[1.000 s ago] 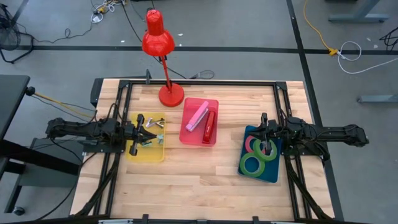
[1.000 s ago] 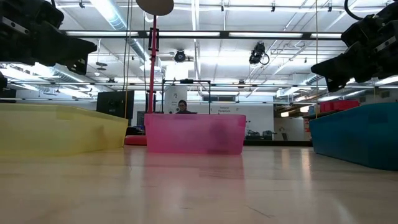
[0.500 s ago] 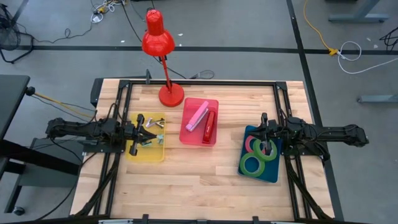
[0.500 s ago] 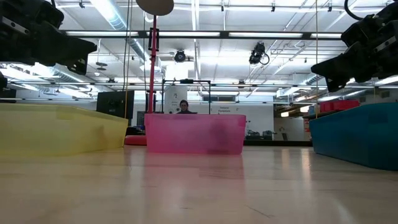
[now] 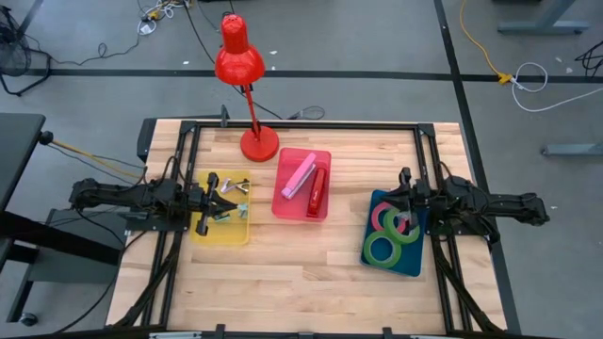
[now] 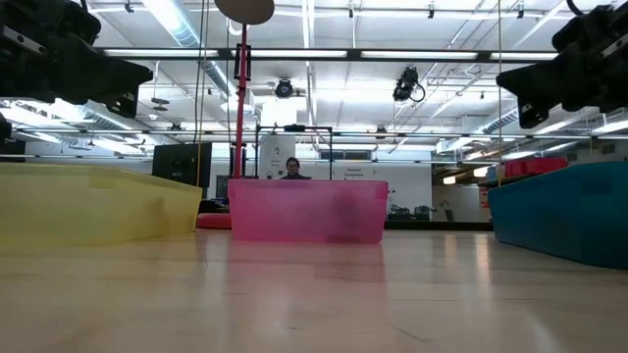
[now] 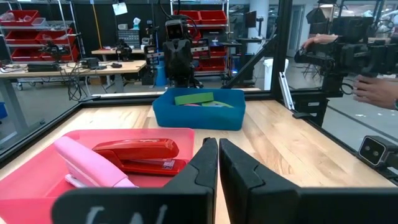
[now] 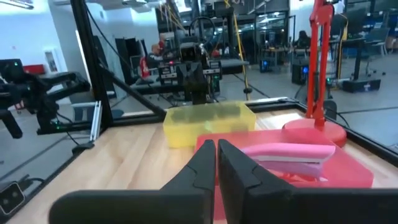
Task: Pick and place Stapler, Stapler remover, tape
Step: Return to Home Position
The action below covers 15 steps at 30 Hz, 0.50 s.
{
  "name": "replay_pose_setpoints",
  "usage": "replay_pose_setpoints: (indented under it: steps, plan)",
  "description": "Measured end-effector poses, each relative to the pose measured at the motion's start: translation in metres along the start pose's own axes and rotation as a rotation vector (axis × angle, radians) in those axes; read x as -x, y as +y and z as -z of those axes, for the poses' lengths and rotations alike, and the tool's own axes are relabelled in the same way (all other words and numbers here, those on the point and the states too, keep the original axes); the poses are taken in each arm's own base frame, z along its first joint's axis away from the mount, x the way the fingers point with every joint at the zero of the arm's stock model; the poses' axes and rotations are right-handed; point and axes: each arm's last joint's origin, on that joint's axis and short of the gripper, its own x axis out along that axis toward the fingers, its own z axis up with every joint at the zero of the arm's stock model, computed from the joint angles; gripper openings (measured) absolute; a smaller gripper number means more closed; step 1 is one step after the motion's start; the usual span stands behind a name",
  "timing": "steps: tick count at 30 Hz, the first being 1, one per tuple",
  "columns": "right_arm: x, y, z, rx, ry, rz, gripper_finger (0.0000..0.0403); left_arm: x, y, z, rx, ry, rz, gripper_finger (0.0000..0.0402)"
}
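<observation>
3 tape rolls (image 5: pixel 370 250) part-hidden, blue bin (image 5: pixel 412 264)

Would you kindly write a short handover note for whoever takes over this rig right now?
Left hand: shut, empty, over the yellow bin.
Right hand: shut, empty, over the blue bin.
Done: staple removers in the yellow bin; pink stapler and red stapler in the red bin; three tape rolls in the blue bin.
Left: no task item lies outside a bin; probably only parking both arms.
</observation>
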Motion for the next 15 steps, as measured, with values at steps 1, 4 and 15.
replay_pose_setpoints:
  steps: [1, 4, 15]
  plan:
    - [0.0, 0.0001, -0.0008, 0.0, -0.008, -0.001, 0.0021, 0.0, 0.0, 0.0, 0.0, 0.0, 0.0, 0.0021]
    - [0.0, 0.0001, -0.0012, 0.0, -0.011, -0.001, 0.0021, 0.0, 0.0, 0.0, 0.0, 0.0, 0.0, 0.0021]
    - [-0.0001, 0.0011, 0.0005, 0.097, 0.005, -0.012, 0.0021, 0.0, 0.0, 0.0, 0.0, 0.0, 0.0, 0.0021]
